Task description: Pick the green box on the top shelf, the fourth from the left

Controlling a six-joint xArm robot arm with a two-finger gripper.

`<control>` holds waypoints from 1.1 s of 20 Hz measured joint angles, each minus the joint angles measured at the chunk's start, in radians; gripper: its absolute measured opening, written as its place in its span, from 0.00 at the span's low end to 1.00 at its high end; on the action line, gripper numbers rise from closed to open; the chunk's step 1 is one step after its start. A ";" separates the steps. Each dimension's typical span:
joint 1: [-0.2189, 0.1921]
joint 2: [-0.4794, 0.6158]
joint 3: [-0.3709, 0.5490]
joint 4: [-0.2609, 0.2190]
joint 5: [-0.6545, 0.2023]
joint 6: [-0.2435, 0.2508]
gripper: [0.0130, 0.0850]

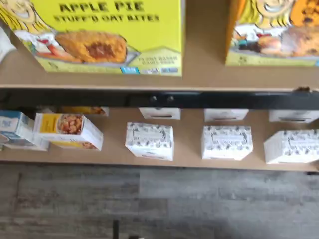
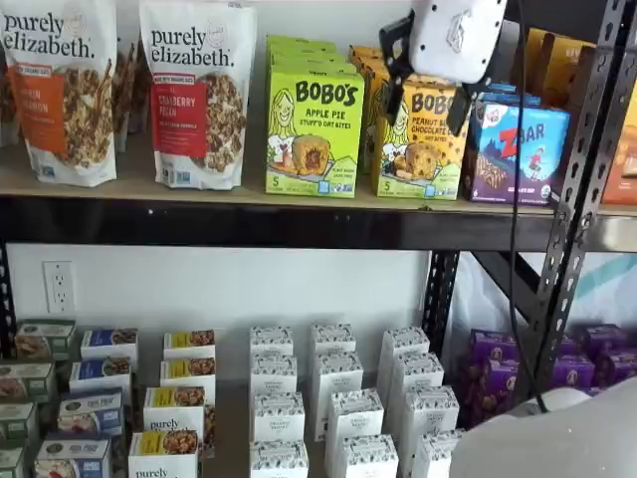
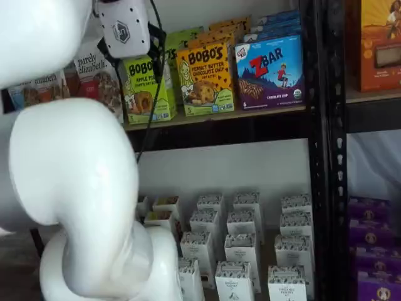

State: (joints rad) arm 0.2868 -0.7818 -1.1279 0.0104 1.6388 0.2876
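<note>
Green box [image 2: 314, 134] on top shelf [image 2: 299, 227], not yet gripped.
Left to right in a shelf view: two granola bags [image 2: 199, 95], the green box at the deck's front edge, an orange carton [image 2: 418, 139] just beside it, then a blue box [image 2: 513, 149]. The gripper [image 2: 428, 95] hangs before the green box, fingers spread wide, holding nothing. Risk, as I judge it: closing from here would catch the orange carton, or a finger would knock the green box backward, because the gap between cartons is narrow.

Wrist view close above top shelf [image 1: 149, 82] edge, both shelf views frontal
</note>
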 joint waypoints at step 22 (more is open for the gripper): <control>0.051 0.228 -0.148 -0.060 -0.124 0.048 1.00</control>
State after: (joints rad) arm 0.3377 -0.5540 -1.2757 -0.0498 1.5153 0.3355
